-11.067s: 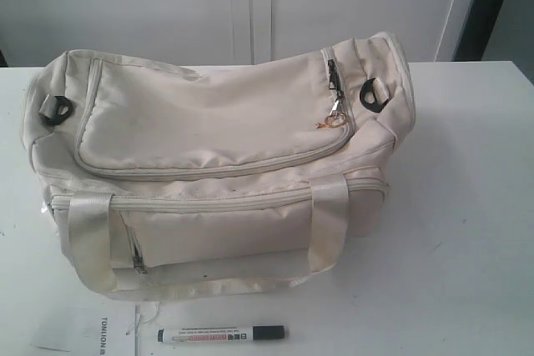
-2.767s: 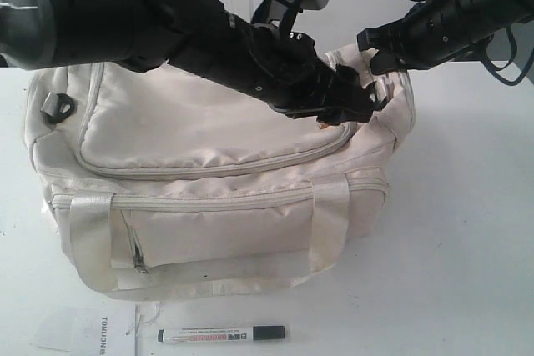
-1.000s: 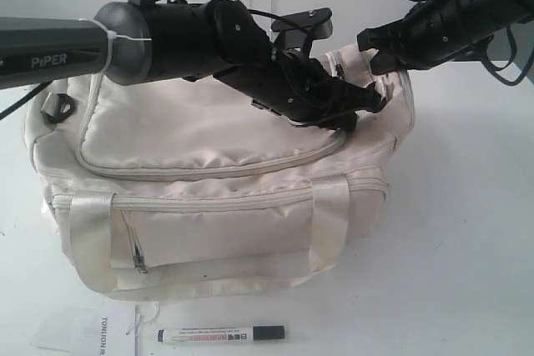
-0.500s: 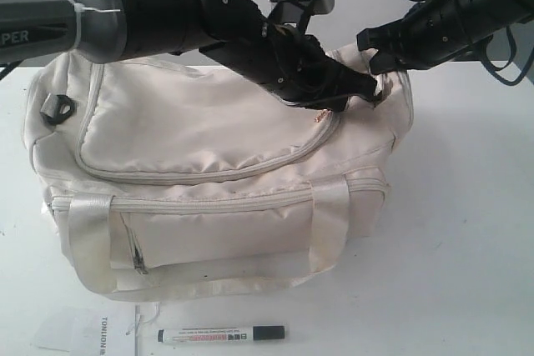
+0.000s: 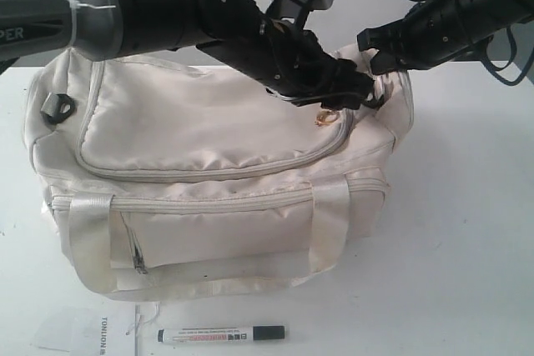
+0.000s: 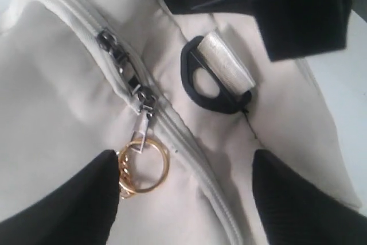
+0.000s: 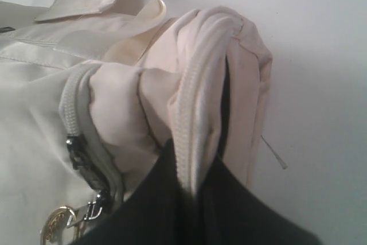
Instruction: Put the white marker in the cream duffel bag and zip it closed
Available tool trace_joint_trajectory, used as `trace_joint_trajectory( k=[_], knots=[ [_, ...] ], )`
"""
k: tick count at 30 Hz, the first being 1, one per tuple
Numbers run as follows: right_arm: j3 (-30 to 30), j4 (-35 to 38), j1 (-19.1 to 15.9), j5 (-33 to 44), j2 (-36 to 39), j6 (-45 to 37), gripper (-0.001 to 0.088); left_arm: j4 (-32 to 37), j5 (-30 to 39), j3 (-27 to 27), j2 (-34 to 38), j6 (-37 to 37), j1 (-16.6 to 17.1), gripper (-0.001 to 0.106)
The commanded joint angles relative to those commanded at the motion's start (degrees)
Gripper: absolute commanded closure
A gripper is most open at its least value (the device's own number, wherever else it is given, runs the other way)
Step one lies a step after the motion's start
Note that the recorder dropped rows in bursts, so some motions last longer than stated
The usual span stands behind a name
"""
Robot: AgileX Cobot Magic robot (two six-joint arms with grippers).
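Duffel bag [image 7: 218, 44] corner inside right hand [image 7: 192, 196]

The exterior camera is looking down from the front, at middling distance, onto the soft cream fabric duffel bag [image 5: 209, 139] on the white table [image 5: 467, 231]. Both wrist cameras are peering closely at one end of it, sharing the small gold zip-pull ring [image 6: 126, 167].

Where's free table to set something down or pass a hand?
Widest bare table: right of the cream duffel bag in the exterior view, through to the front edge. Narrow strip between bag front and the white marker and paper slip. Crowded: bag's top right end, where the left gripper and right gripper meet.
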Motion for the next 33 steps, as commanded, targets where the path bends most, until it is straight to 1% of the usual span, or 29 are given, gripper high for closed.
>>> trace_joint_trajectory(
  k=[5,8,10,12,14,17,23,28,33],
  knots=[
    [0.0,0.0,0.0,0.0,0.0,0.0,0.0868,1.7,-0.3,0.0,1.5,0.5,0.4,0.036],
    [0.0,0.0,0.0,0.0,0.0,0.0,0.0868,1.8,0.0,0.0,1.7,0.4,1.4,0.046],
    [0.0,-0.1,0.0,0.0,0.0,0.0,0.0868,3.1,1.3,0.0,1.7,2.5,2.0,0.046],
    [0.0,-0.1,0.0,0.0,0.0,0.0,0.0868,3.9,2.7,0.0,1.7,7.5,2.3,0.043],
    [0.0,-0.1,0.0,0.0,0.0,0.0,0.0868,3.9,4.5,0.0,1.7,16.0,2.3,0.041],
    [0.0,-0.1,0.0,0.0,0.0,0.0,0.0868,3.9,5.9,0.0,1.7,28.8,2.2,0.041],
    [0.0,-0.1,0.0,0.0,0.0,0.0,0.0868,3.8,7.5,0.0,1.7,48.9,1.6,0.041],
    [0.0,-0.1,0.0,0.0,0.0,0.0,0.0868,3.8,4.5,0.0,1.8,56.7,0.9,0.041],
    [0.0,-0.1,0.0,0.0,0.0,0.0,0.0868,3.8,4.5,0.0,1.8,64.1,0.6,0.041]
  ],
)
